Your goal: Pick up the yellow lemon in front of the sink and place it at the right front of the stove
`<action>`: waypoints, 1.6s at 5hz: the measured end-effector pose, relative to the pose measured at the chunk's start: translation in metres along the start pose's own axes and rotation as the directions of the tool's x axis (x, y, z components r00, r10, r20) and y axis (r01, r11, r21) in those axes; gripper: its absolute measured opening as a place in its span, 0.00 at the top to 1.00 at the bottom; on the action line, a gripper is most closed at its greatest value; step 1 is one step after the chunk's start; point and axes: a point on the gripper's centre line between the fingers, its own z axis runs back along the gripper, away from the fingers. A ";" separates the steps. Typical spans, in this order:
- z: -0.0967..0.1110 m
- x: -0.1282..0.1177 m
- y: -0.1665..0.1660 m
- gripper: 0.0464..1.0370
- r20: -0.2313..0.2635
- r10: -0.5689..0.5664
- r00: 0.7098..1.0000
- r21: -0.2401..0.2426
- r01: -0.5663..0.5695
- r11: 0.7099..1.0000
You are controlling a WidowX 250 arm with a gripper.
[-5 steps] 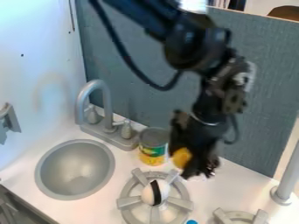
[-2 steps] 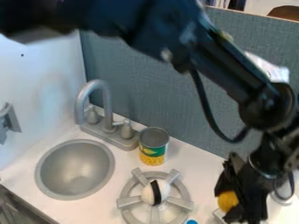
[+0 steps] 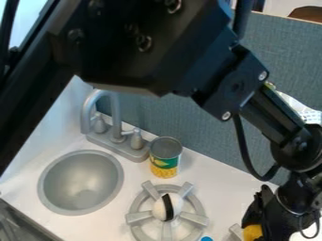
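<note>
The black gripper (image 3: 256,226) hangs at the lower right, over the second burner near the view's bottom edge. A yellow-orange round thing (image 3: 252,232) sits between its fingers, partly hidden by them; the gripper is shut on it. On the left burner (image 3: 140,203) rests a white thing with a black stripe (image 3: 159,208). Behind that burner a can with a green and yellow label (image 3: 165,163) stands upright beside the faucet.
A round grey sink (image 3: 80,182) lies at the left, with a grey faucet (image 3: 117,113) behind it. A grey-blue panel (image 3: 189,127) backs the counter. A blue thing (image 3: 206,238) shows at the bottom edge. The arm spans the upper view.
The gripper has moved from above the counter beside the can to the lower right, with the yellow-orange thing still held. The can and the striped thing have stayed put.
</note>
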 end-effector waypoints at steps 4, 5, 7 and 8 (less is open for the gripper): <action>-0.032 0.009 -0.009 0.32 0.043 -0.173 0.984 -0.096 0.177 0.980; -0.034 0.015 -0.006 0.32 0.051 -0.218 0.975 -0.088 0.221 0.971; -0.035 0.023 -0.008 0.32 0.080 -0.240 0.967 -0.077 0.246 0.966; -0.034 0.026 -0.010 0.32 0.088 -0.240 0.967 -0.093 0.248 0.964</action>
